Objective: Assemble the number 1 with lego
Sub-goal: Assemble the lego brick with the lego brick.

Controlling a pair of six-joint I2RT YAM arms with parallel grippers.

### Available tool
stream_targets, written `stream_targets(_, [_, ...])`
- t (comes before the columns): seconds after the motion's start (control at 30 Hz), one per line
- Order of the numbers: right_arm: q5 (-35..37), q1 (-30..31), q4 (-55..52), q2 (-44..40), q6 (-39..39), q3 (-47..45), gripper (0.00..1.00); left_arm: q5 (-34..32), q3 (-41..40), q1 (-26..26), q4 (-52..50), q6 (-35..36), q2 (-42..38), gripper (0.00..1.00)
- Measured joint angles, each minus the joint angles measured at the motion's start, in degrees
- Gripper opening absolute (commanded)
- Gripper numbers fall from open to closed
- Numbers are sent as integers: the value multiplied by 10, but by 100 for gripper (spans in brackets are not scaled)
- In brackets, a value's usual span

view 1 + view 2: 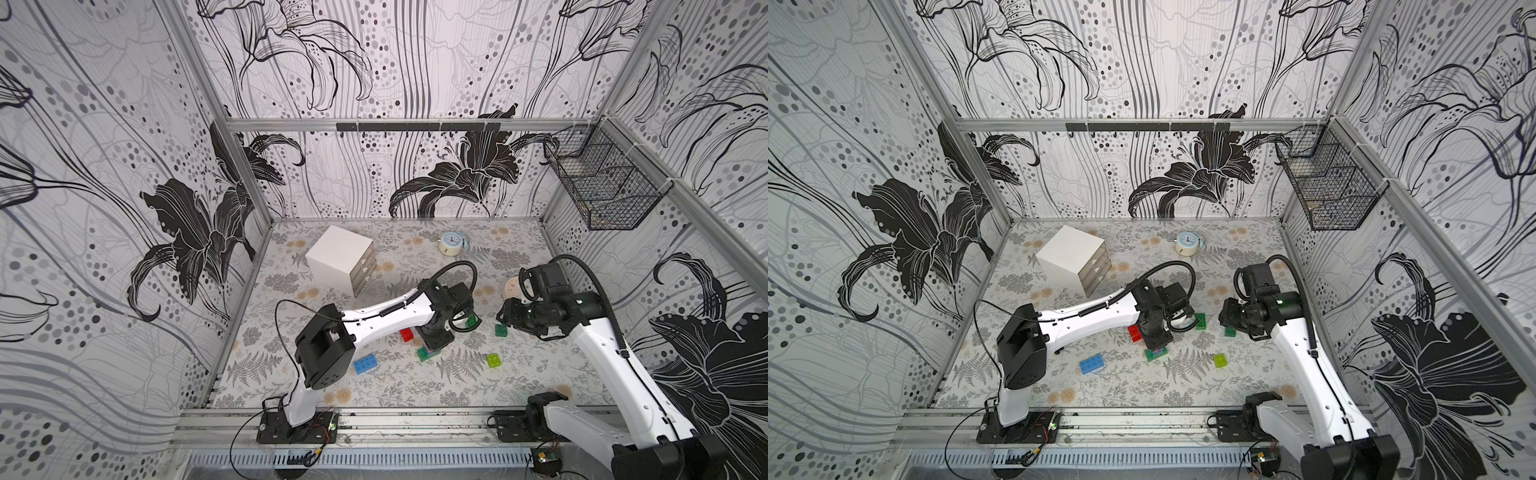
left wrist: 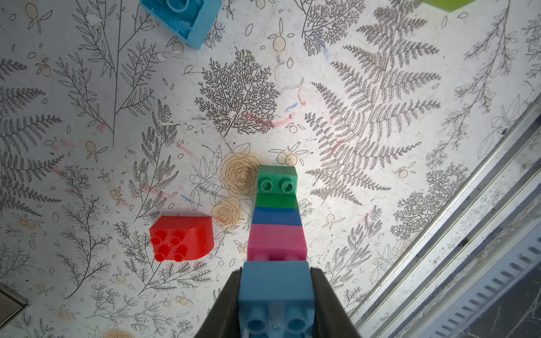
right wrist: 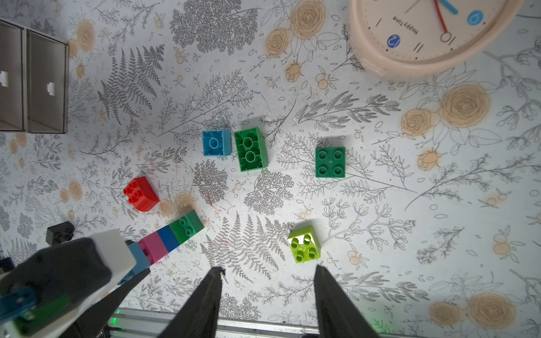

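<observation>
1. Both top views look steeply down from the front over the whole surface [image 1: 415,386].
2. Left wrist view: close above the brick stack [image 2: 276,216].
3. Right wrist view: farther off, sharing that stack.

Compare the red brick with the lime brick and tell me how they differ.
Colour: the red brick is bright red, the lime brick yellow-green.
Shape: the red brick has one rounded side; the lime brick is square all round.
Place: the red brick lies close beside the stack; the lime brick lies apart from the other bricks.
Both sit loose on the table with four studs up.
</observation>
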Motion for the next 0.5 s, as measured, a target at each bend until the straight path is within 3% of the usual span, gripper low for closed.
stream_targets(0.5, [-2, 0, 0, 0, 0, 0, 54, -3, -2, 4, 9, -29, 9, 12])
